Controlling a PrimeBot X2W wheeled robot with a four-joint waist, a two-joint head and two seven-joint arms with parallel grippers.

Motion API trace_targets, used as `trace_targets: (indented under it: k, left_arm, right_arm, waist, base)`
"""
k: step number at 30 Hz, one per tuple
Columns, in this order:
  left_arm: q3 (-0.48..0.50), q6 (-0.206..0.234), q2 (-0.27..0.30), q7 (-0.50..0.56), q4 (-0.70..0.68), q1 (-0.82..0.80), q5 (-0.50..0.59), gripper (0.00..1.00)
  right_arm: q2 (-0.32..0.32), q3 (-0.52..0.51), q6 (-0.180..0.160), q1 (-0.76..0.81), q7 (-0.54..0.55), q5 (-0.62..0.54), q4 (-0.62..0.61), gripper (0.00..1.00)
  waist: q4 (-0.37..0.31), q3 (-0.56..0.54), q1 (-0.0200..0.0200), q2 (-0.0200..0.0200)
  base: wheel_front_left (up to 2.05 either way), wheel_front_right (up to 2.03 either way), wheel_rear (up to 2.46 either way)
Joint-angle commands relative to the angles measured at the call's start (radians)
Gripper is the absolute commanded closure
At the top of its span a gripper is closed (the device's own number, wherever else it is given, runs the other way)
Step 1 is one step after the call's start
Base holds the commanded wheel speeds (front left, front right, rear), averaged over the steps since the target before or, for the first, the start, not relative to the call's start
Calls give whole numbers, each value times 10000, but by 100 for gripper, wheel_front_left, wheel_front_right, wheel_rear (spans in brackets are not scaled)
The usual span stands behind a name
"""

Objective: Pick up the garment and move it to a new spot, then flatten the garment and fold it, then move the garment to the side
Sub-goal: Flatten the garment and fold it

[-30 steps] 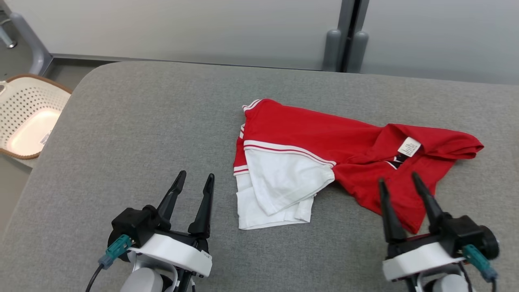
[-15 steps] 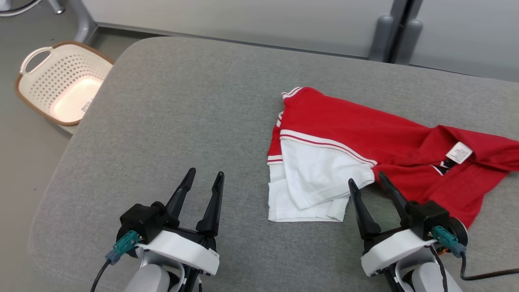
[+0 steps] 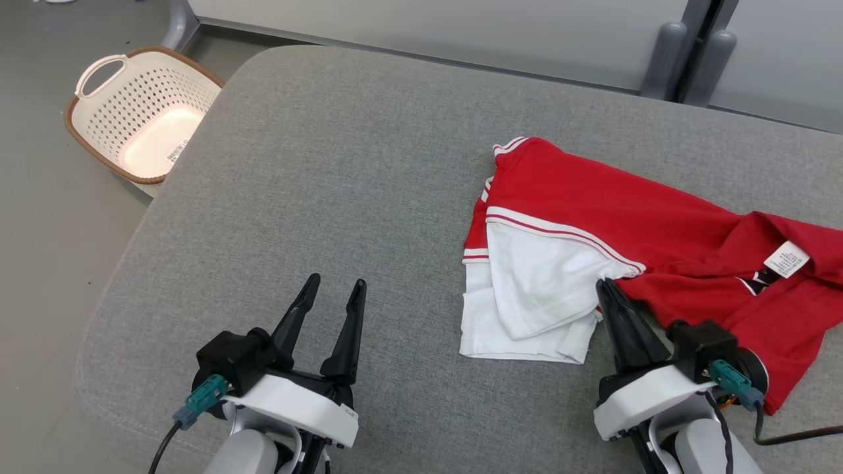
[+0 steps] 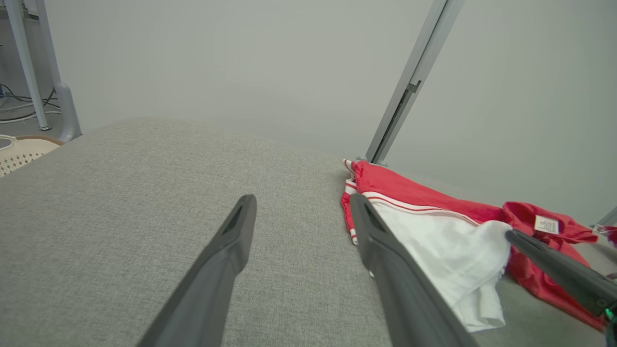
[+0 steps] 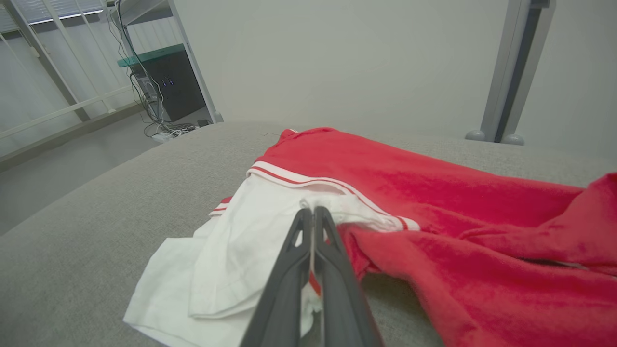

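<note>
- grey padded surface [image 3: 329, 164] is seen under everything, with a pale wall and two grey posts [image 3: 662, 59] at its far edge.
- counted: one garment [image 3: 593, 204], one perforated basket [image 3: 141, 112] on the floor, two grippers, one white label [image 3: 787, 259] on the garment.
- the garment is laid crumpled, red with a white panel and striped trim. its long axis runs crosswise to both grippers' fingers: the white end lies between the two grippers and ahead of them, and the red end with the label reaches out past the right gripper's right side.
- the left gripper [image 3: 336, 281] is held low over bare surface, fingers spread wide and pointing forward. the garment lies to its right, apart from it, and the basket is far off to its front left.
- the right gripper [image 3: 602, 284] is angled forward and slightly leftward, its fingers pressed together, with the tips set at the edge where the white panel meets the red cloth. whether cloth is caught between them cannot be told.
</note>
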Motion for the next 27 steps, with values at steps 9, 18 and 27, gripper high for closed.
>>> trace_targets:
  k: [9,18,27]
  left_arm:
    - [-70,73,36,4,7,-59,-65,0]
    - [-502,56,30,4,-188,-341,-354,0]
    - [-1302,124,37,3,-388,-718,-979,0]
  right_arm:
    - [-342,310,-5,-652,360,58,-670,100]
    - [-1659,76,-5,-3458,2057,142,-938,100]
    - [-3021,-574,-5,-6873,3359,121,894,100]
  waist:
    - [71,-165,0,0]
    - [616,461,0,0]
    - [1494,1482,0,0]
  base:
    - [0,0,0]
    - [0,0,0]
    - [0,0,0]
